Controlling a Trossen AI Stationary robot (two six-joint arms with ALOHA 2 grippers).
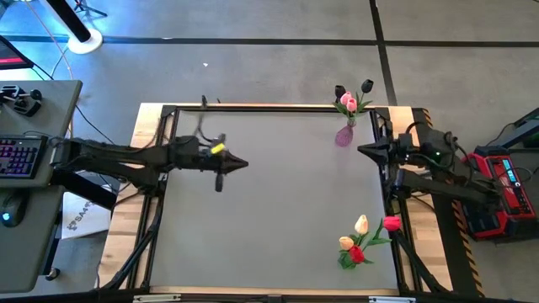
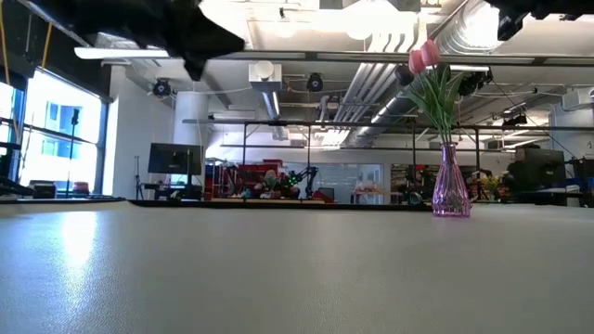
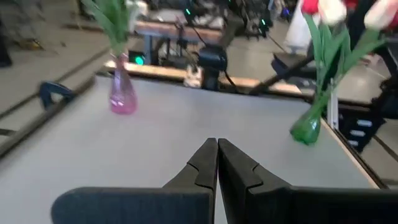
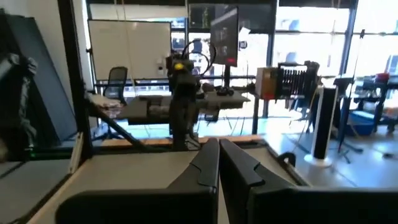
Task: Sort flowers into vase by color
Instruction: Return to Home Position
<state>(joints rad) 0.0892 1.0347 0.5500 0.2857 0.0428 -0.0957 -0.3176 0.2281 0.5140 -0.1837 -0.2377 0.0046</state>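
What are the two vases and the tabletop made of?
The pink vase looks like tinted glass or clear plastic: light passes through it. The green vase seems the same, translucent and glossy. The tabletop looks like a grey matte sheet with a fine pebbled grain, perhaps vinyl or laminate.

- Ceiling lamps [image 2: 367, 17] light the room evenly and brightly.
- Soft glare lies on the table [image 2: 83, 260].
- Windows [image 4: 311, 43] beyond the fingers [image 4: 202, 168] of the right gripper [image 4: 217, 143] glare white.
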